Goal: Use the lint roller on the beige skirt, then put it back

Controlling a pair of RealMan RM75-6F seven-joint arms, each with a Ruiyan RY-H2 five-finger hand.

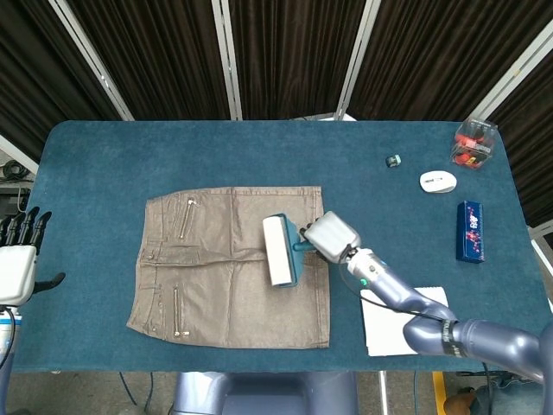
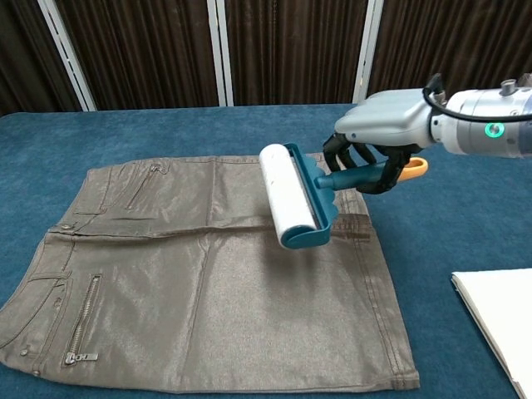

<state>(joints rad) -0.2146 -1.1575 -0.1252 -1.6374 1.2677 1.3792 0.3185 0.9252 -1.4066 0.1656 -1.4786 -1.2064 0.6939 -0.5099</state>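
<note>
Lint roller [image 2: 290, 195]: teal frame, white roll, handle gripped by right hand [image 2: 376, 137]; the roll extends toward 9 o'clock of that hand, over the beige skirt's [image 1: 216, 277] right half. Skirt: flat on blue worktop [image 1: 104, 164]. Left hand [image 1: 17, 259]: off the worktop's 9 o'clock edge, fingers apart, holding nothing.

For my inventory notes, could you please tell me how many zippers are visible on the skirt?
2: one zipper on the upper left part of the skirt, another at the lower left. Others may be hidden.

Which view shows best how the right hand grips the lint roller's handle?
The chest view: the right hand is seen from the side, its fingers wrapped around the teal handle of the lint roller above the beige skirt. The head view looks down on the hand's back, which hides the handle.
</note>
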